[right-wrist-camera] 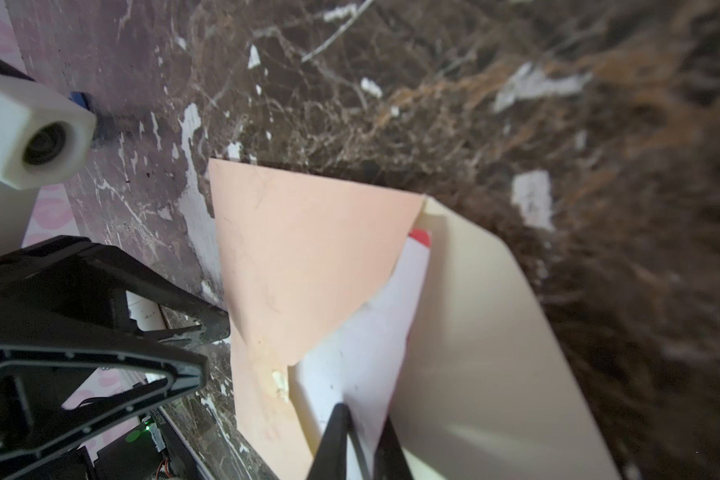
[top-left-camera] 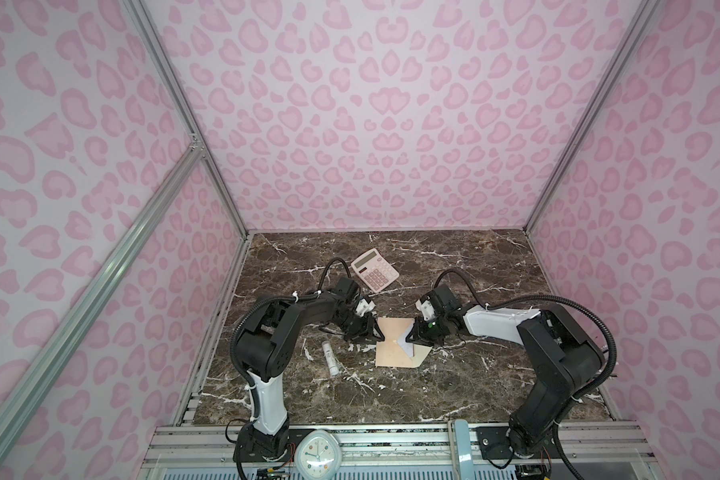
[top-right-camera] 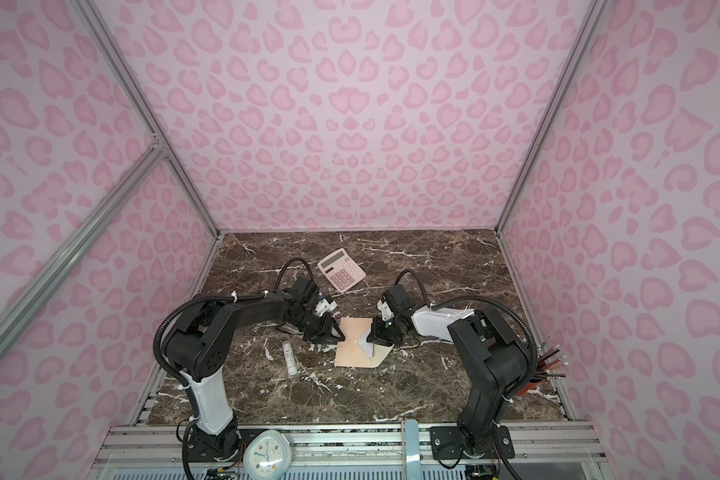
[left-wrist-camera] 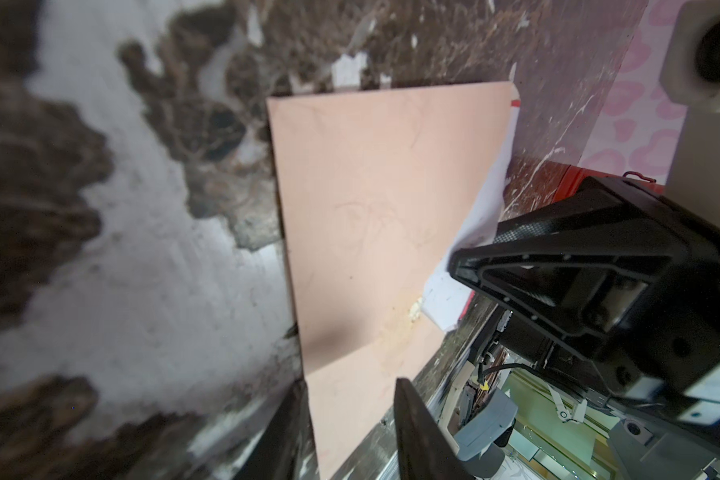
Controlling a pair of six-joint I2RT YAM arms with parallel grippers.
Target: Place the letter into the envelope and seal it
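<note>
Overhead, in both top views, the envelope [top-left-camera: 391,353] lies on the table [top-left-camera: 433,395], the letter [top-left-camera: 406,347] partly inside. Left wrist view: left gripper [left-wrist-camera: 350,386], fingers spread, straddles the envelope's edge. Right wrist view: right gripper [right-wrist-camera: 362,419], fingers together, pinches the letter over the open flap [right-wrist-camera: 474,332].

both top views bright, even, soft light; wide-angle bowing at edges. wrist views: near table [left-wrist-camera: 100,270] blurred with white glare, envelope [left-wrist-camera: 371,187] sharper, faint shadow.
</note>
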